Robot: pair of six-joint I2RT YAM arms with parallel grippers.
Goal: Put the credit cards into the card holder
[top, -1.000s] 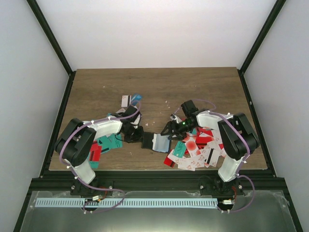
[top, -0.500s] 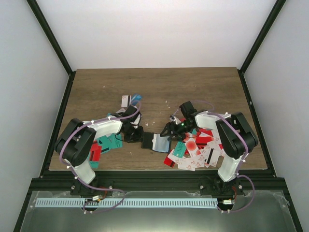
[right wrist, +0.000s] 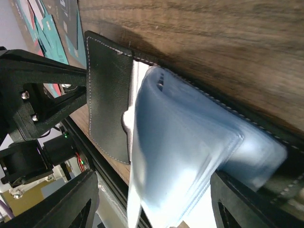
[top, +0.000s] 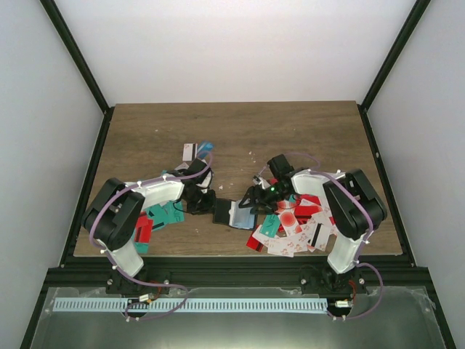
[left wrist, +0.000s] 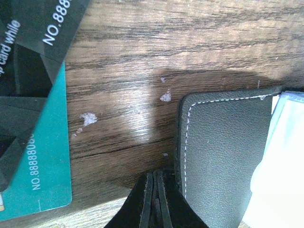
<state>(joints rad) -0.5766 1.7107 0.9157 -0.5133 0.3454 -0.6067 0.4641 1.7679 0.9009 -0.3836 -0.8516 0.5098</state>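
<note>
Sleeves point(right wrist: 190, 156) are blurred; teal card point(left wrist: 45, 156) runs off-frame.

We count two arms, the left arm point(top: 156, 190) and the right arm point(top: 316, 179), each white-shelled with black joints and a purple cable point(top: 299, 152) looped alongside. Toward six o'clock sit their black bases point(top: 325, 279). The right gripper point(right wrist: 156, 206) has matte black fingers point(right wrist: 71, 202).

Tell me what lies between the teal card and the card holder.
Only bare table with pale specks separates teal card from card holder, per the left wrist view.
</note>
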